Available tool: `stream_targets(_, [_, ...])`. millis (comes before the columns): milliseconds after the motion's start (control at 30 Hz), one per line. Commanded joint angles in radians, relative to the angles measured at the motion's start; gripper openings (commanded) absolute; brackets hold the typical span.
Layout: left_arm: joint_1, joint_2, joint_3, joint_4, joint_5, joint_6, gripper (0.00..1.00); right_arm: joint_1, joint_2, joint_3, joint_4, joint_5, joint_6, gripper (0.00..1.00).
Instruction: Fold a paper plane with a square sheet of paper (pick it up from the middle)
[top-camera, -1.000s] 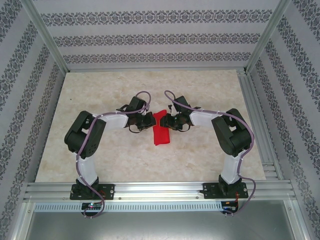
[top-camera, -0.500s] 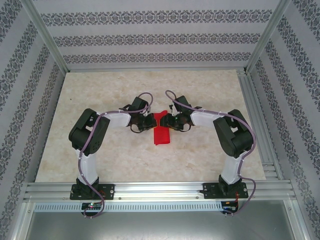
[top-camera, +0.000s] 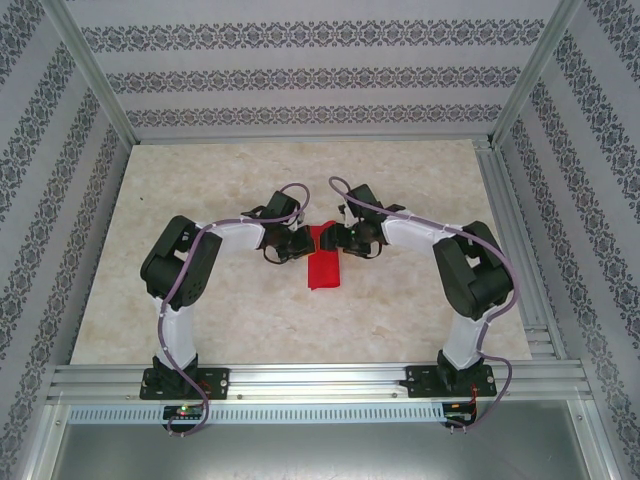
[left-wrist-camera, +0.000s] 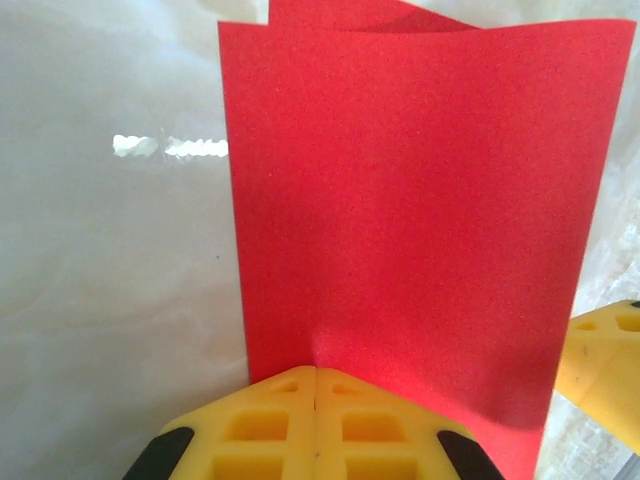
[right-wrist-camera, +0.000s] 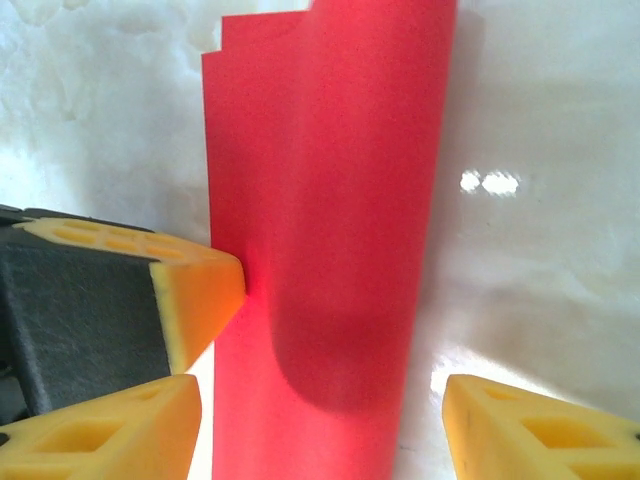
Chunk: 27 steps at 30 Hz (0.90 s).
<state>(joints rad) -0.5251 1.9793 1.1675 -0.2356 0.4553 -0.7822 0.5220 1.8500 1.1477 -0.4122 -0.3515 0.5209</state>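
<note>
The square sheet of paper (top-camera: 323, 262) is bright red and lies doubled over into a loose, narrow rectangle on the marble table. Its upper layer bulges up in a curve (right-wrist-camera: 340, 200). My left gripper (top-camera: 303, 243) is shut on the sheet's left edge, its yellow fingers (left-wrist-camera: 270, 420) pressed together where the paper (left-wrist-camera: 410, 220) rises in front of them. My right gripper (top-camera: 340, 238) stands open on the opposite side. Its fingertips (right-wrist-camera: 540, 430) straddle the strip without touching it. The left gripper's finger (right-wrist-camera: 195, 290) meets the paper's edge in the right wrist view.
The marble tabletop (top-camera: 200, 200) spreads out on all sides of the paper. Aluminium rails (top-camera: 520, 250) and patterned walls enclose it. Both arm bases sit on the near rail (top-camera: 320, 380). A right fingertip (left-wrist-camera: 605, 370) shows at the edge of the left wrist view.
My right gripper has opened and let go of the paper, shifting slightly left and farther back. The left arm edged right, still pinching the sheet, which looks about as wide as before.
</note>
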Motion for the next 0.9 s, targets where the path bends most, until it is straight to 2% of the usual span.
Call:
stream_targets(0, [-0.015, 0.020, 0.032, -0.049, -0.016, 0.033, 0.04, 0.016, 0.045, 0.029, -0.043, 0.008, -0.045, 0.64])
stream_targets(233, [-0.014, -0.001, 0.086, -0.081, -0.036, 0.049, 0.08, 0.016, 0.066, 0.020, -0.026, 0.024, -0.024, 0.54])
stream_targets(400, [-0.013, -0.040, 0.101, -0.101, -0.093, 0.048, 0.23, 0.009, 0.072, -0.001, -0.002, 0.054, 0.030, 0.48])
stream_targets(533, [-0.014, -0.080, 0.082, -0.100, -0.153, 0.039, 0.33, 0.009, 0.082, -0.006, 0.007, 0.068, 0.065, 0.47])
stream_targets(733, [-0.011, -0.158, 0.031, -0.081, -0.255, 0.025, 0.38, 0.011, 0.107, 0.013, -0.031, 0.088, 0.073, 0.48])
stream_targets(867, [-0.009, -0.176, 0.010, -0.068, -0.268, 0.021, 0.38, 0.021, 0.124, 0.027, -0.056, 0.090, 0.047, 0.50])
